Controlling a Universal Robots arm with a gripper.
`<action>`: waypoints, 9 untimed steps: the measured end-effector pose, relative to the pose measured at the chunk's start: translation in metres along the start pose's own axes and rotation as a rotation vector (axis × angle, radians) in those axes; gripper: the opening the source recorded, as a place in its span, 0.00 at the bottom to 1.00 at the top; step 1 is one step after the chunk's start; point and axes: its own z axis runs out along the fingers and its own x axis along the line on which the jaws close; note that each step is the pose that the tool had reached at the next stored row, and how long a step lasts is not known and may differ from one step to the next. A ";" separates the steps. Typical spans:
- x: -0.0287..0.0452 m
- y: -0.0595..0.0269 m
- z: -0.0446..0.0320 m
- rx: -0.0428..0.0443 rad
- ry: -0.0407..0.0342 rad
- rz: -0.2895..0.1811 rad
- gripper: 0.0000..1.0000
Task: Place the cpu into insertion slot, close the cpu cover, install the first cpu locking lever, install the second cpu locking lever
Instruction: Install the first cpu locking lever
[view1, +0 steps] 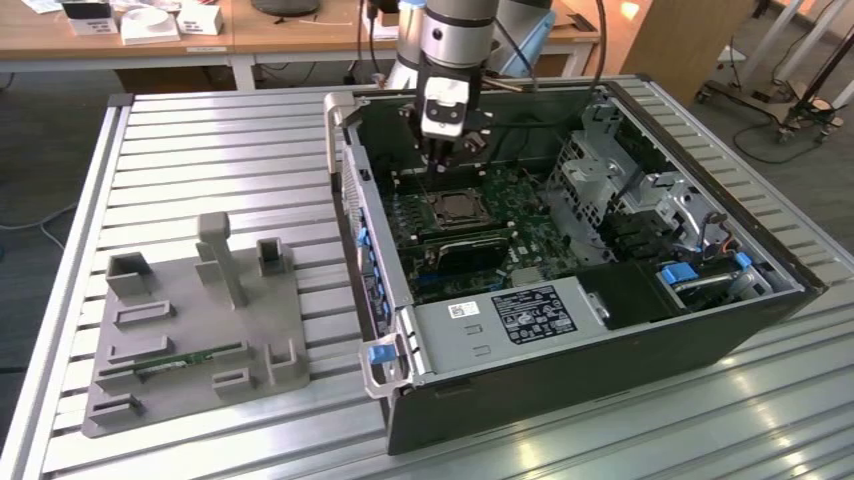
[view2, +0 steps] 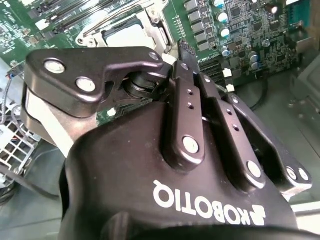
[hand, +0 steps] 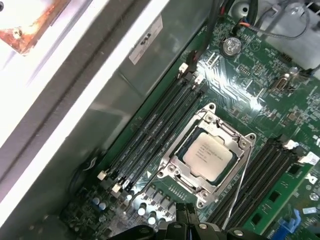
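1. In the exterior view your gripper hangs inside the open computer case, near the insertion slot but clear of it. Your jaws are pinched together, tips pointing down at the green board.
2. The first wrist view gives you the close detail. The cpu sits flat in the insertion slot, silvery top up. The cpu cover lies down around it, and the chip shows through its window.
3. Same view: a thin wire lever runs along one side of the slot toward your gripper. You cannot tell whether it is latched.
4. Same view: long black memory slots flank the socket on two sides. A coin battery sits further off on the green board.
5. The second wrist view shows you the gripper body from behind, jaws close together. The cpu lies past the tips, apart from them.
6. Case contents, exterior view: the green board lines the case floor. A grey labelled box sits at the near end, and a metal drive cage sits on the exterior view's right.
7. A grey fixture tray stands beside the case on the exterior view's left, with a green memory stick in one groove.
8. Case and tray rest on a slatted metal bench. Wooden desks stand behind it, on a grey floor.
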 end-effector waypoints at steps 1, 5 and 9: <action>0.0000 0.0000 -0.0025 -0.0001 -0.0001 0.000 0.10; -0.0001 0.0000 -0.0044 -0.0011 -0.0006 -0.033 0.10; 0.0000 0.0000 -0.0044 -0.0025 -0.0010 -0.104 0.10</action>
